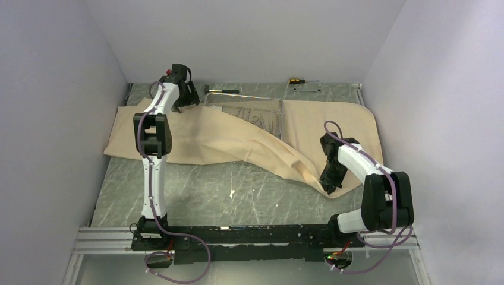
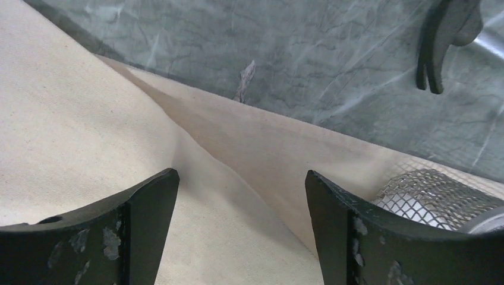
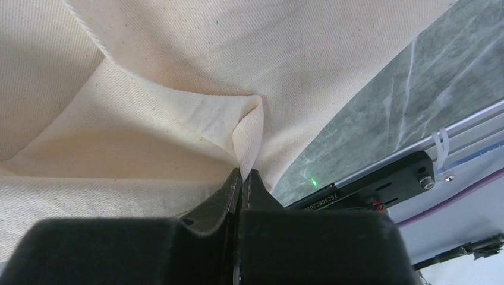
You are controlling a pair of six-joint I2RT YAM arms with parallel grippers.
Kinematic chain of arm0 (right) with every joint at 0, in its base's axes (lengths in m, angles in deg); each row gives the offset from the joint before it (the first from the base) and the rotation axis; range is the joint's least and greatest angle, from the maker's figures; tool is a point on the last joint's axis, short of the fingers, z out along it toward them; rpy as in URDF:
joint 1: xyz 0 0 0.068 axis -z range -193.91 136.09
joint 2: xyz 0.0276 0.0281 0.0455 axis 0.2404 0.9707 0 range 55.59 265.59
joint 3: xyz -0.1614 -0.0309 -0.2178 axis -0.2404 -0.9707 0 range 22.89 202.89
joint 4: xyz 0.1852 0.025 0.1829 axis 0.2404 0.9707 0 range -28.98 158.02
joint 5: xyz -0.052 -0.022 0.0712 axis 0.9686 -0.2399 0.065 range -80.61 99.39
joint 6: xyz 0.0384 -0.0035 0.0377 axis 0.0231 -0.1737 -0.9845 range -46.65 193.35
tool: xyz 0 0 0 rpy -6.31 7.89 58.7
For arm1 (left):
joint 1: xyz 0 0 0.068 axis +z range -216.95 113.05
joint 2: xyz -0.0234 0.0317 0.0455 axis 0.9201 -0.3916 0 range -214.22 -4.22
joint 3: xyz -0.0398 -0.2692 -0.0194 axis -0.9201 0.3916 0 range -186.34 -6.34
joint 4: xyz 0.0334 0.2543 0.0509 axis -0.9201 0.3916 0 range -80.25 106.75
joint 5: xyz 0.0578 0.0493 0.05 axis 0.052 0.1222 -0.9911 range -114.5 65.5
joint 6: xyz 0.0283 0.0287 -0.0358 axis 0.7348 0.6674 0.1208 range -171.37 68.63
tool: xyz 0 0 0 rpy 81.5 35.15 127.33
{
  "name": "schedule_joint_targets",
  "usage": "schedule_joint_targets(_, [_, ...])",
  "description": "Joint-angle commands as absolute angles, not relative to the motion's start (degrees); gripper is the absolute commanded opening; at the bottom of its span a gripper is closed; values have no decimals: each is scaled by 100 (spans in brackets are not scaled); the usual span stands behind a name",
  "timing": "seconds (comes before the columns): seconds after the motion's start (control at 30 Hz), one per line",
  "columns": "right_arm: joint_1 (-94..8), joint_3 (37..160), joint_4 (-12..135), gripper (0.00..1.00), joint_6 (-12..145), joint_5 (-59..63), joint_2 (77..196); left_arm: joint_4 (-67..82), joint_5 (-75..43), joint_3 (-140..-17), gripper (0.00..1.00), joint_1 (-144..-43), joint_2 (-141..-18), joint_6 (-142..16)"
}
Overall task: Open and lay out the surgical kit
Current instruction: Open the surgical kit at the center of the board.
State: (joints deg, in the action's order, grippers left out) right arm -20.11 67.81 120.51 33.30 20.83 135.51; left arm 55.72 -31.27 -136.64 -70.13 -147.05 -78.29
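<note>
The beige wrap cloth [image 1: 238, 139] of the surgical kit lies spread across the back of the table, with one flap drawn toward the front right. It partly uncovers the steel wire-mesh tray [image 1: 249, 110] at the back centre, whose mesh corner [image 2: 428, 196] shows in the left wrist view. My left gripper [image 1: 184, 102] hovers open over the cloth [image 2: 89, 130] at the back left, nothing between its fingers [image 2: 148, 219]. My right gripper [image 1: 328, 189] is shut on a pinched corner of the cloth [image 3: 249, 127] at the front right. Clamps, tweezers and gauze are hidden.
A small black-handled hammer [image 1: 223, 91] lies behind the tray; its head [image 2: 443, 35] shows in the left wrist view. A yellow-handled screwdriver [image 1: 297, 80] and a metal piece [image 1: 308, 88] lie at the back right. Bare grey tabletop [image 1: 238, 196] fills the front; walls enclose three sides.
</note>
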Motion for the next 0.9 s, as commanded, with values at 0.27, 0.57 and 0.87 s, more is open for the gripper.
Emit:
schedule_joint_targets(0.27, [-2007,6930,12145,0,3291,2153,13532,6150,-3968,-13961,45,-7103,-14794,-7789])
schedule_joint_targets(0.57, [-2003,6986,12180,0,3160,2266,13503,6504,-4233,-13627,0,-7099,-14057,-7501])
schedule_joint_targets(0.87, [-1775,6992,12041,0,2583,2584,13561,6802,-4563,-11237,0,-7016,-11708,-7630])
